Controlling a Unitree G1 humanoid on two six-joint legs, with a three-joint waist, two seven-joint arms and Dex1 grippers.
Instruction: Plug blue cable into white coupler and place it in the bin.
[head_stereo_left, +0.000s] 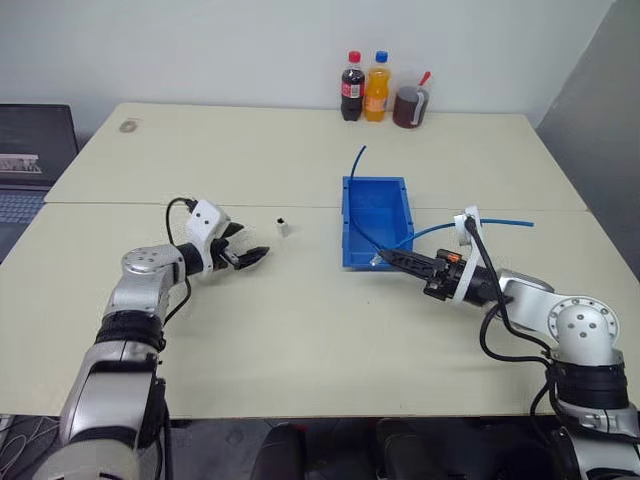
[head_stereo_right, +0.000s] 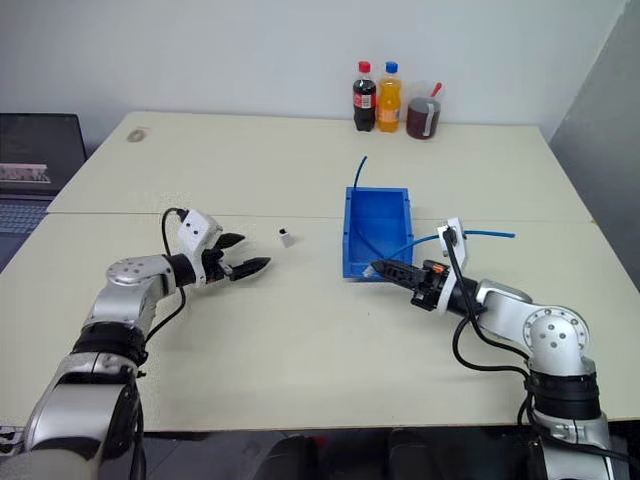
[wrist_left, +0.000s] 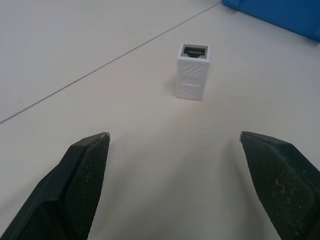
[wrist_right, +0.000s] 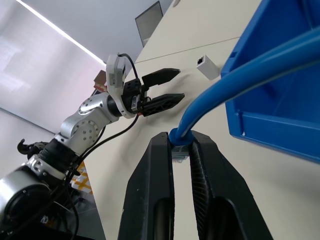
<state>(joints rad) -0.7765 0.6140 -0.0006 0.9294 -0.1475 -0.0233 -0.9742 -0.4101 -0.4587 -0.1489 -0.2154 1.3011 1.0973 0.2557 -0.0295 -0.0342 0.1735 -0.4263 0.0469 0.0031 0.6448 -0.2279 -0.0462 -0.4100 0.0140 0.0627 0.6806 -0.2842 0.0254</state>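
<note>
Blue cable (head_stereo_left: 437, 231) was pinched near its plug end between the closed fingers of the right gripper (head_stereo_left: 392, 258), which hovered just in front of the bin (head_stereo_left: 376, 222) at its low front lip; from there the cable curved back over the bin, one stretch running off toward the right side of the table (head_stereo_left: 300, 330) and a free end rising above the far wall. White coupler (head_stereo_left: 284, 227) stood upright on the table between the left gripper (head_stereo_left: 250, 256) and the bin, apart from both, with one socket facing up and toward the wrist camera. That gripper was spread wide and empty, lying low and nearly level, its fingers (wrist_left: 82, 170) framing the coupler from short of it, not yet around it. Step in hand, as judged: grasping the coupler. Doing it well would call for keeping the coupler centred between the two fingers during the advance, closing on its flat side faces low on the body, and leaving the socket mouth uncovered so the plug can enter. A lopsided approach would probably topple so small and light a block. Bottles (head_stereo_left: 364, 88) at the far edge played no part.
</note>
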